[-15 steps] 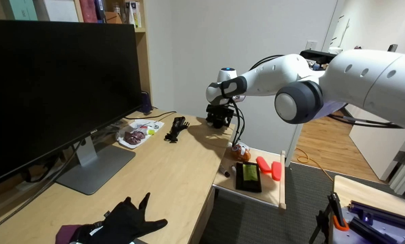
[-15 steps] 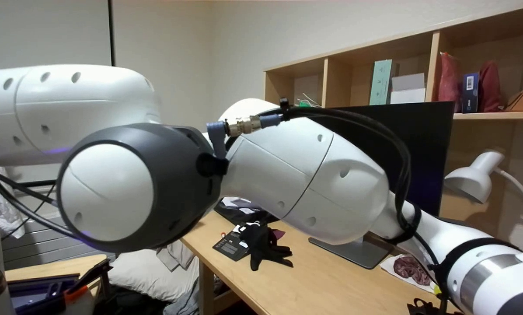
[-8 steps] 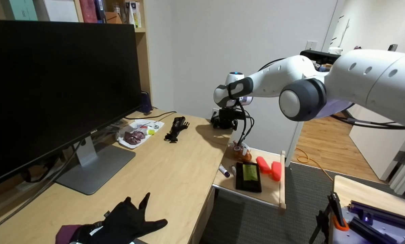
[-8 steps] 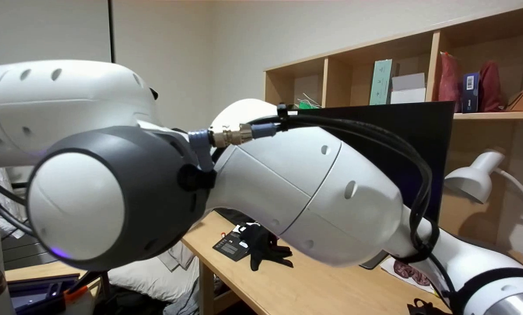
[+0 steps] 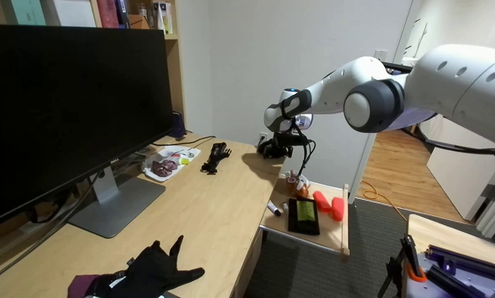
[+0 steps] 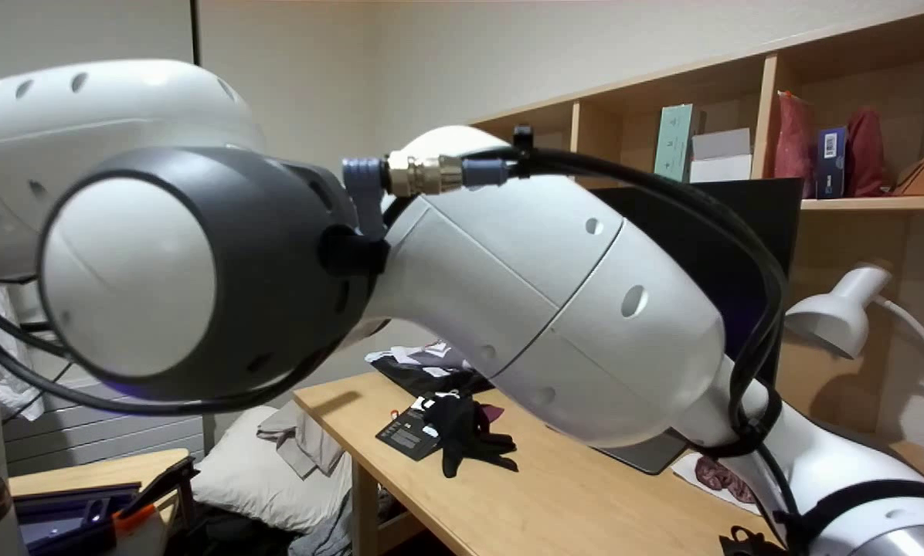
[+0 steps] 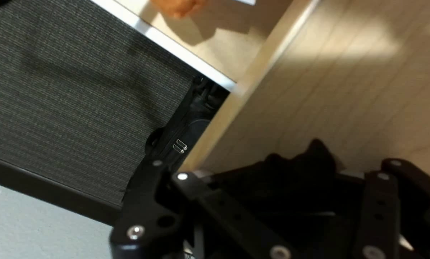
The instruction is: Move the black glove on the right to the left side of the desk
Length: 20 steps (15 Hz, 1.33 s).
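since the black glove (image 5: pixel 216 157) is seen on the desk (image 5: pixel 214 211), in an exterior view at nine o'clock from the gripper (image 5: pixel 275 150), whose jaws are almost shut, grasp and carry toward seven o'clock are judged undone.

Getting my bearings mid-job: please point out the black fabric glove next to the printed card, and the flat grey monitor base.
Black fabric glove (image 6: pixel 462 438): in an exterior view, on its broad middle.
Flat grey monitor base (image 5: pixel 122 207): in an exterior view, on its top face.

Looking like an office: flat black monitor (image 5: pixel 73 111) standing on pale wooden tabletop (image 5: pixel 206 215), white bent-neck lamp (image 6: pixel 839 313) nearby.
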{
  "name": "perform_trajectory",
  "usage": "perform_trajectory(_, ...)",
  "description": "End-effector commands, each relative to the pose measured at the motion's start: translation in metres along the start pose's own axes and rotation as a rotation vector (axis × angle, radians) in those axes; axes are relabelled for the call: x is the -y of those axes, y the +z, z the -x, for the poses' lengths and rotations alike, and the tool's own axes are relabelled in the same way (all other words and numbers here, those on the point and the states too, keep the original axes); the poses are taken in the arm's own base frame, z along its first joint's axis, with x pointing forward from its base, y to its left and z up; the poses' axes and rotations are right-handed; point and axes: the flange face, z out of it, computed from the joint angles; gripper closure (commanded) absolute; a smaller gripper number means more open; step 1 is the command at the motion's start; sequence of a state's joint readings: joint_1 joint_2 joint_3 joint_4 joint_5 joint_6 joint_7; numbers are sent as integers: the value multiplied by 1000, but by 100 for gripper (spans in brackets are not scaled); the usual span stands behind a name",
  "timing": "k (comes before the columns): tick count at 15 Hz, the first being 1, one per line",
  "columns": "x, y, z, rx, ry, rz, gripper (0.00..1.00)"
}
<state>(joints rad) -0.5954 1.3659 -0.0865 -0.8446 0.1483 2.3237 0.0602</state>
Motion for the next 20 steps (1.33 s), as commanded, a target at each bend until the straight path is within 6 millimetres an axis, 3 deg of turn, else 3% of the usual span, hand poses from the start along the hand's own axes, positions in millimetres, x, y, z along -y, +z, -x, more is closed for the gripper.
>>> perform_trajectory(1, 15, -15, 22, 46, -38, 13, 93)
perform_trajectory(6, 70, -71, 43, 92, 51, -18, 93)
perform_trajectory(11, 134, -139, 81, 112, 90, -57, 93)
perform_trajectory(16, 180, -203, 137, 118, -11, -85, 93)
perform_trajectory(20, 206, -241, 201, 135, -102, -48, 93)
